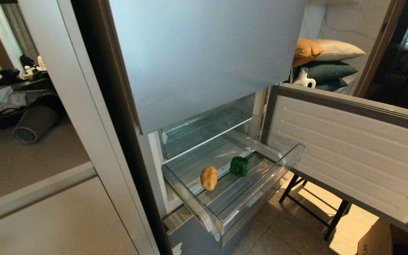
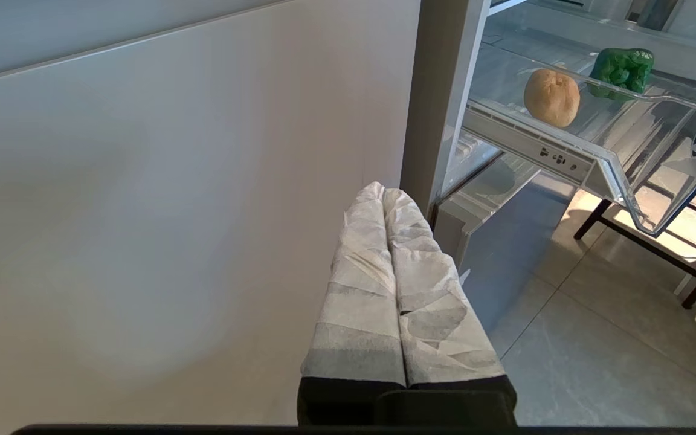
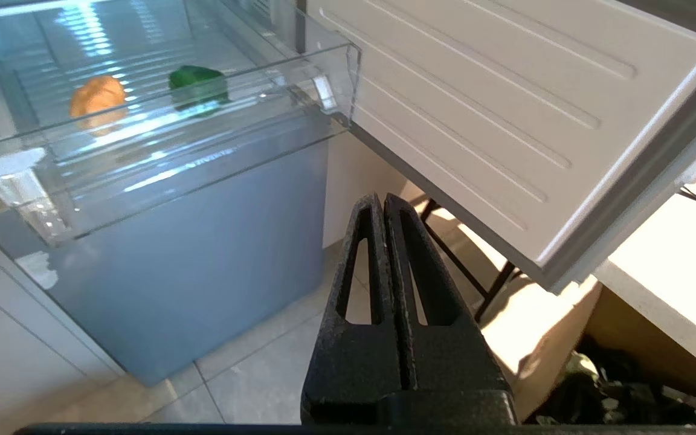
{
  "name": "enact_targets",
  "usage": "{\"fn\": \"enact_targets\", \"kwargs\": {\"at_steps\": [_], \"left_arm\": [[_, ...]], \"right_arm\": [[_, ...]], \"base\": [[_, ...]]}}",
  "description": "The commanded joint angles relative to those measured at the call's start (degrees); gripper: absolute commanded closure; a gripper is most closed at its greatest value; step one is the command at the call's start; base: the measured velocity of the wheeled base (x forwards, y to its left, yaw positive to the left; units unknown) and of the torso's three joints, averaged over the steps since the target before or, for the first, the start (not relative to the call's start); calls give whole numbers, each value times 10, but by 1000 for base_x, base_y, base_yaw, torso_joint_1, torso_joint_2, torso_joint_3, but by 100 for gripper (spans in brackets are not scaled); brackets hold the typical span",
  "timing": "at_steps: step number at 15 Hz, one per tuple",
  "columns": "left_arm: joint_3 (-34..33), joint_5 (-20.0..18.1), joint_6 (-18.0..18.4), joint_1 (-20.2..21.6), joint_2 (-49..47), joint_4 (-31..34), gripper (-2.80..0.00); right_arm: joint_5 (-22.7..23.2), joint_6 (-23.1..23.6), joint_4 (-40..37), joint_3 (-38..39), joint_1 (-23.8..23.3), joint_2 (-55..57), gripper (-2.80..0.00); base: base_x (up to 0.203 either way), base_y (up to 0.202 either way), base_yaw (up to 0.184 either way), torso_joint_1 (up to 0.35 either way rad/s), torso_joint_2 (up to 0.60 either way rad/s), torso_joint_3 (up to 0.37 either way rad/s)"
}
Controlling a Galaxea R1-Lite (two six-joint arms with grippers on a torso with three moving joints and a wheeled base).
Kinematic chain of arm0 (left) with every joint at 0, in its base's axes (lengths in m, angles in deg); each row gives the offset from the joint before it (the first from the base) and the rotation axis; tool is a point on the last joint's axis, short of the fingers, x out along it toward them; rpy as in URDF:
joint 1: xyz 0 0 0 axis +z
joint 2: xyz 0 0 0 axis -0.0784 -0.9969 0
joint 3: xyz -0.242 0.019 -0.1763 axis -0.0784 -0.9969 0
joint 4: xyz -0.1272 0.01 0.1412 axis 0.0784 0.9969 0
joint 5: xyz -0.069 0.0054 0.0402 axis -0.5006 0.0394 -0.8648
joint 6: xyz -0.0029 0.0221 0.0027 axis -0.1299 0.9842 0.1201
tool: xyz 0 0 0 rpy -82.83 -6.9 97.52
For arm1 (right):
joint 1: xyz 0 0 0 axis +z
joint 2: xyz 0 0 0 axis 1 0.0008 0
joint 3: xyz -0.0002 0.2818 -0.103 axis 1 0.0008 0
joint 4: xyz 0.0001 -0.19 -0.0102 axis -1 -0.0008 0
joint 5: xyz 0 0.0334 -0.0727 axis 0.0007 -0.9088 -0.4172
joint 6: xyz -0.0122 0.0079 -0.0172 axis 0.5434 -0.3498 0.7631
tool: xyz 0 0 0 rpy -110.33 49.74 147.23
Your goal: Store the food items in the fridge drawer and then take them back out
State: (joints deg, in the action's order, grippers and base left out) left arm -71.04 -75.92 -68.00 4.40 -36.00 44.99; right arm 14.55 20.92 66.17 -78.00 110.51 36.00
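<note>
The clear fridge drawer [image 1: 246, 209] stands pulled out of the silver-grey fridge. On its ridged floor lie a tan potato [image 1: 208, 178] and, to its right, a dark green bell pepper [image 1: 239, 166]. Both also show in the left wrist view as potato [image 2: 551, 97] and pepper [image 2: 621, 70], and in the right wrist view as potato [image 3: 96, 100] and pepper [image 3: 198, 86]. My right gripper [image 3: 382, 198] is shut and empty, low over the floor below and in front of the drawer [image 3: 161, 157]. My left gripper [image 2: 383, 190], wrapped in white, is shut and empty beside the beige cabinet. Neither arm shows in the head view.
The fridge door [image 1: 349, 152] swings open to the right, over a black-legged stand [image 1: 313, 209]. A beige cabinet [image 1: 48, 212] flanks the fridge on the left. A cardboard box [image 3: 571, 338] sits on the tiled floor [image 3: 251, 386] at the right.
</note>
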Motion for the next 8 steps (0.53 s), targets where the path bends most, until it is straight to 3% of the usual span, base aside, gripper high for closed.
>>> {"fn": "enact_targets", "kwargs": {"at_steps": [1, 3, 4, 5, 6, 7, 8], "left_arm": [[0, 0, 0, 0, 0, 0, 0], [1, 0, 0, 0, 0, 0, 0], [0, 0, 0, 0, 0, 0, 0], [1, 0, 0, 0, 0, 0, 0], [0, 0, 0, 0, 0, 0, 0], [0, 0, 0, 0, 0, 0, 0], [0, 0, 0, 0, 0, 0, 0]], "right_arm": [[2, 0, -1, 5, 0, -4, 0], [4, -2, -1, 21, -3, -4, 0], [14, -2, 0, 24, -27, -4, 0], [45, -3, 0, 27, -71, -3, 0], [105, -5, 0, 35, -110, -3, 0], [142, -4, 1, 54, -127, -3, 0], [147, -2, 2, 61, -127, -3, 0]], "base": [[0, 0, 0, 0, 0, 0], [0, 0, 0, 0, 0, 0], [0, 0, 0, 0, 0, 0], [0, 0, 0, 0, 0, 0], [0, 0, 0, 0, 0, 0], [0, 0, 0, 0, 0, 0], [0, 0, 0, 0, 0, 0]]}}
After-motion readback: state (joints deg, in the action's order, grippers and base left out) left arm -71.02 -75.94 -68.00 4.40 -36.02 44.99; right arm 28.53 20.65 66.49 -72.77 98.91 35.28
